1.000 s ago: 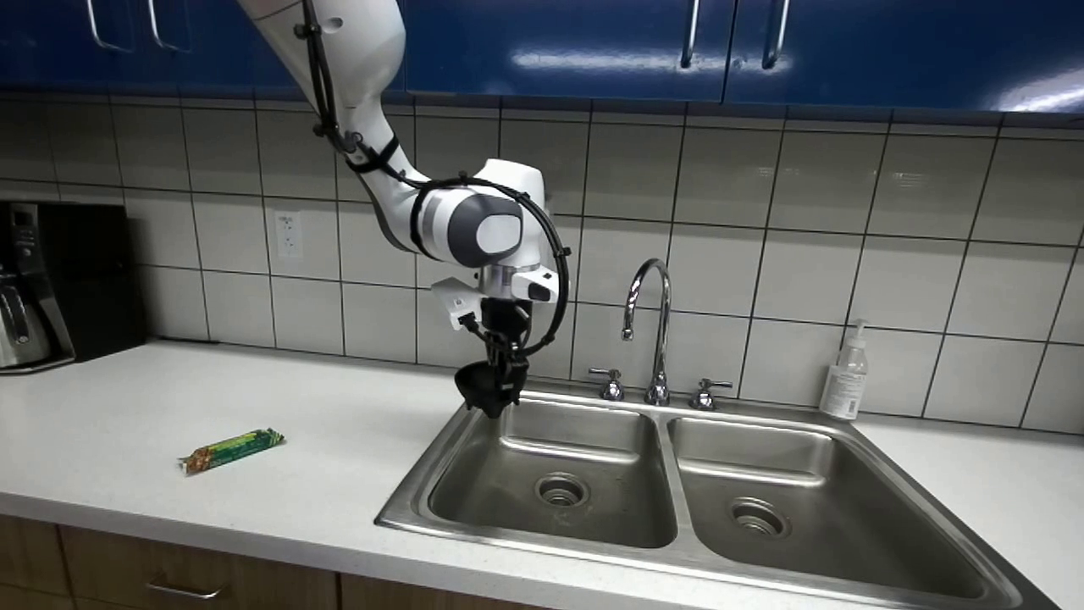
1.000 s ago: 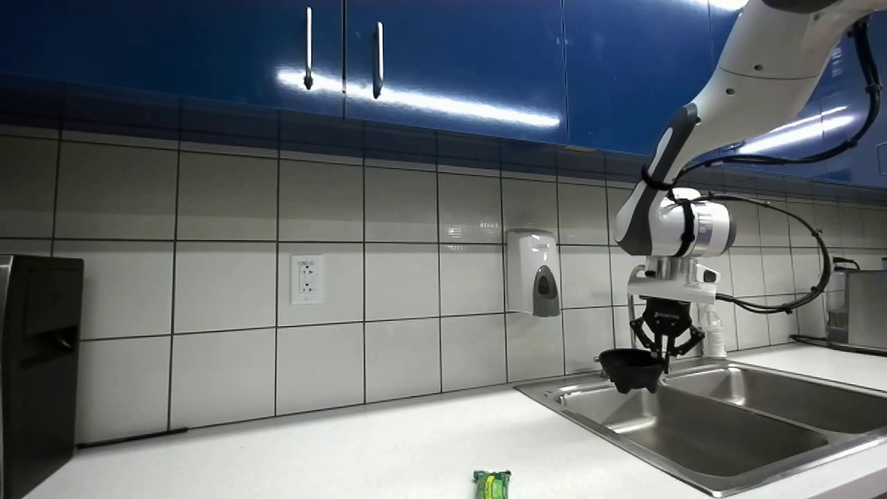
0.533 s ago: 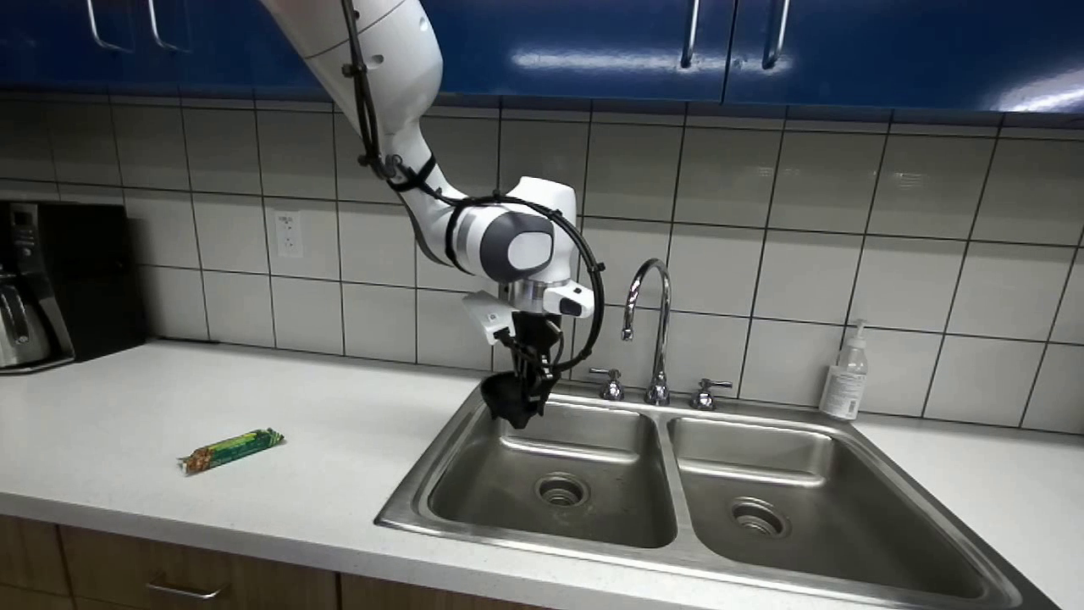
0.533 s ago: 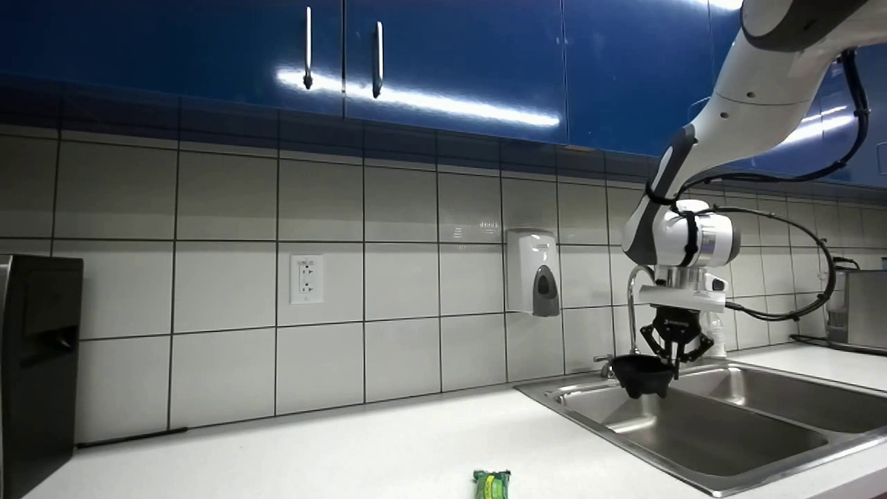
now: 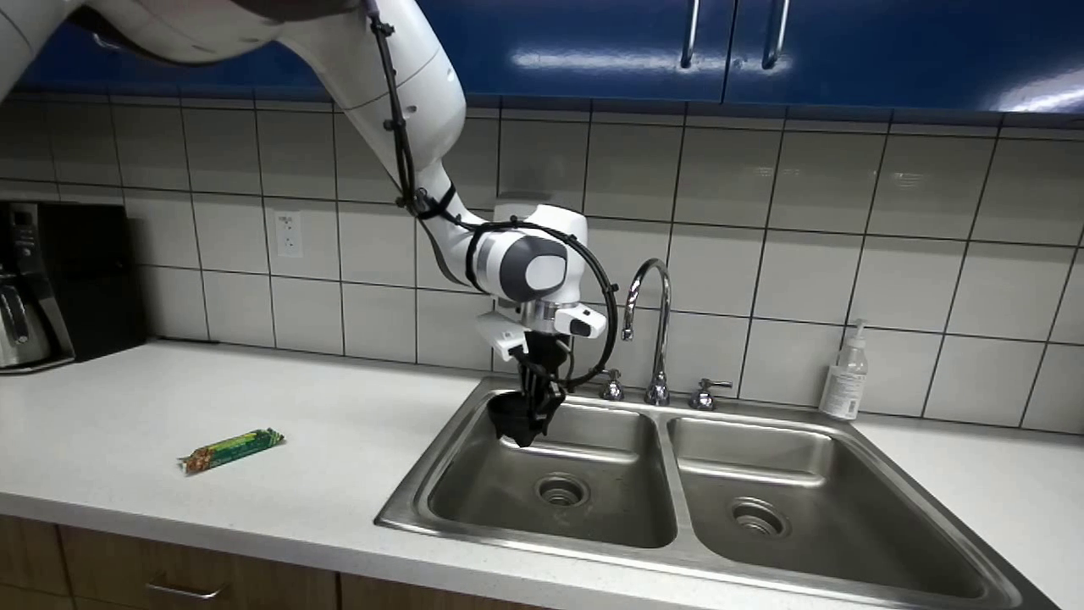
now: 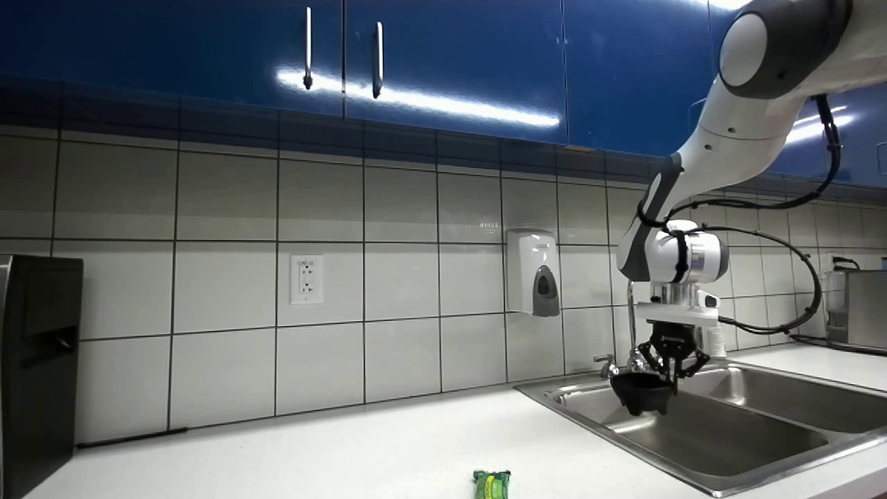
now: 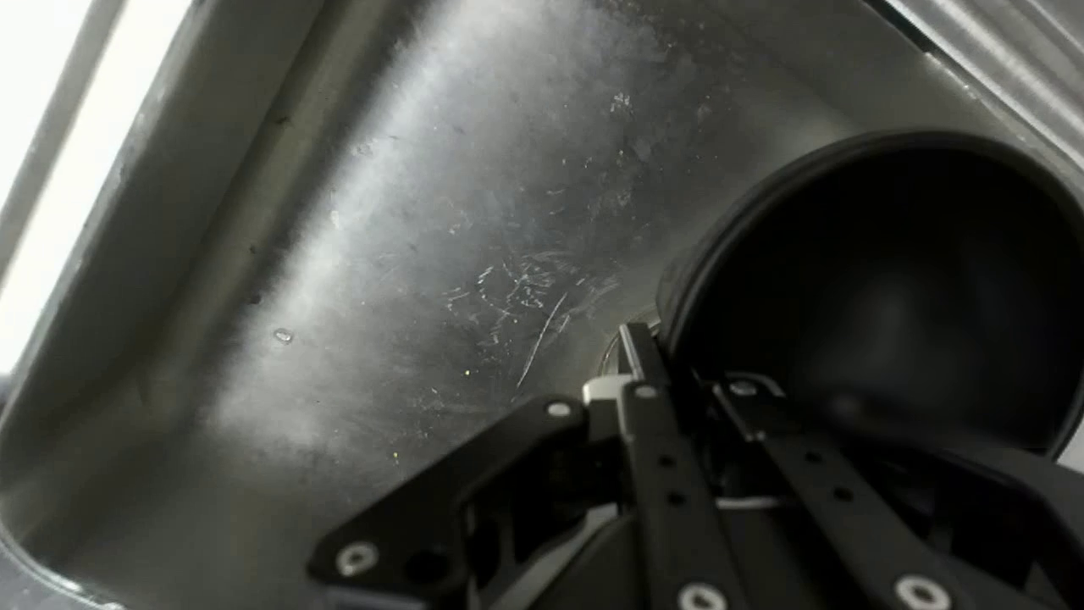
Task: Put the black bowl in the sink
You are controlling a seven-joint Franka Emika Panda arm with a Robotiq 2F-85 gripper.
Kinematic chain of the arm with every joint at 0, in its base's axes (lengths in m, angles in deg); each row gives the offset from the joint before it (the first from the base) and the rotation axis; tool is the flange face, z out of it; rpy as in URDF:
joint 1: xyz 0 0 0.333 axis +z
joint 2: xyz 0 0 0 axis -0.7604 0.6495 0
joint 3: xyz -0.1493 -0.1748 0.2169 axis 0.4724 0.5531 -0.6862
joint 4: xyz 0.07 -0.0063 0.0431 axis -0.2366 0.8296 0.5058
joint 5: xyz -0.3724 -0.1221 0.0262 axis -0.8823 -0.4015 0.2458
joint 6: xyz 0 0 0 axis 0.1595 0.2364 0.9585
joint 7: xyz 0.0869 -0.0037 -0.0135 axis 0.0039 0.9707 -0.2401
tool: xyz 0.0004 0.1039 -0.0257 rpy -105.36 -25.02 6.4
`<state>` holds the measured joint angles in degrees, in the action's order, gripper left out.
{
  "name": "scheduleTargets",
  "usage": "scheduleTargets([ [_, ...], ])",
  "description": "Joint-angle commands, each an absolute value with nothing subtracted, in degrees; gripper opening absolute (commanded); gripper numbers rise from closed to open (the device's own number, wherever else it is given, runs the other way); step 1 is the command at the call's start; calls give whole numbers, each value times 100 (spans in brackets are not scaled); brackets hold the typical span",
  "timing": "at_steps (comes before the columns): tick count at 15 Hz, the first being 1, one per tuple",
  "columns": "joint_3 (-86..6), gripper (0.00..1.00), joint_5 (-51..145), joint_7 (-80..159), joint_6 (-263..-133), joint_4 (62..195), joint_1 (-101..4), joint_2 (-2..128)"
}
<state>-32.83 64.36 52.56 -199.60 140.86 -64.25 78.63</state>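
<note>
One side of the black bowl is all that the gripper pinches, its wall clamped between the tips; a knock could swivel it or work it loose; it hangs over the left basin of the sink, toward the back edge of the worktop; how far its stubby feet are above the basin floor I cannot tell, so lowering blind might jam them on the basin wall and tilt the bowl, while letting go early would likely drop it hard; farther off, at that back edge, stands the faucet; the cable loop looks near it, though depth is unclear, and a swing that way might snag.
</note>
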Motion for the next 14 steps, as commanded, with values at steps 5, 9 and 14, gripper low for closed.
scheduleTargets([
  [5, -3362, 2, 6505, 5095, -19364, 13191, -6614, 8559],
  [9, -3377, 2, 6456, 5092, -19304, 12755, -6603, 8910],
  [14, -3428, 2, 6436, 5094, -19095, 12116, -6612, 9417],
])
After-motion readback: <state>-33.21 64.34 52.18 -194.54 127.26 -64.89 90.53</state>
